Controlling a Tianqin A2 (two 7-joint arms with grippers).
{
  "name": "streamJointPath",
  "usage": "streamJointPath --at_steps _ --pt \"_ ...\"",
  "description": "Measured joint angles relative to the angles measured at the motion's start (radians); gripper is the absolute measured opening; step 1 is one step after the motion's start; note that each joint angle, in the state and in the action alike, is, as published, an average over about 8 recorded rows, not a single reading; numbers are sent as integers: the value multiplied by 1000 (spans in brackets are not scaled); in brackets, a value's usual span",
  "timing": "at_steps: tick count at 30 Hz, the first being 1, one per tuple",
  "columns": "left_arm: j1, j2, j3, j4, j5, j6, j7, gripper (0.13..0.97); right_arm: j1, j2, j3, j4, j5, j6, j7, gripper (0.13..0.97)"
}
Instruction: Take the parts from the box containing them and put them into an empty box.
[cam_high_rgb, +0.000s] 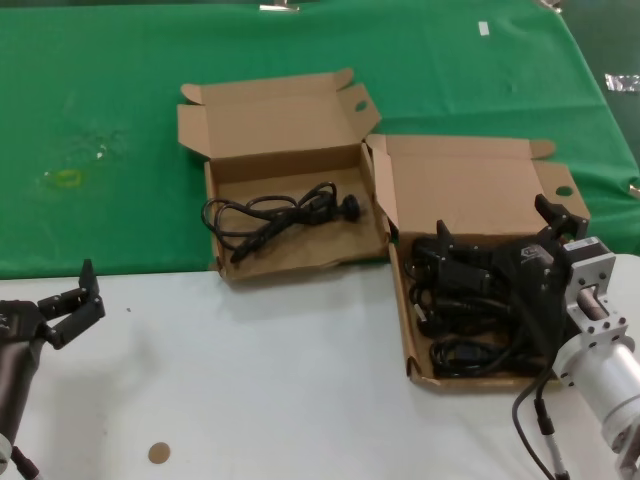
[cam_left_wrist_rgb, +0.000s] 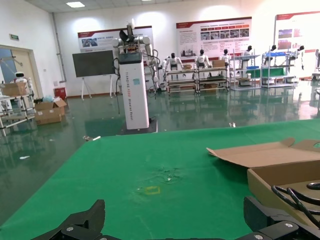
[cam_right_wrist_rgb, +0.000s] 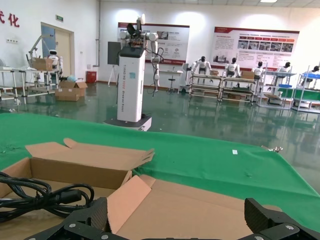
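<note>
Cords (cam_high_rgb: 465, 325): we lose part of the pile under the right gripper (cam_high_rgb: 500, 240).
Left arm (cam_high_rgb: 20, 370): cropped at 8 o'clock.

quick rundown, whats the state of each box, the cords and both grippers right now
left box: lid open, one coiled cord inside
right box: lid open, pile of cords inside
left gripper: open, empty, over the white table
right gripper: open, over the right box's cords
</note>
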Motion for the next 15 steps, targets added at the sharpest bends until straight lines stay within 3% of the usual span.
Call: streamJointPath --at_steps 15 --pt "0 0 0 0 0 0 0 966 0 0 0 0 0 0 0 966"
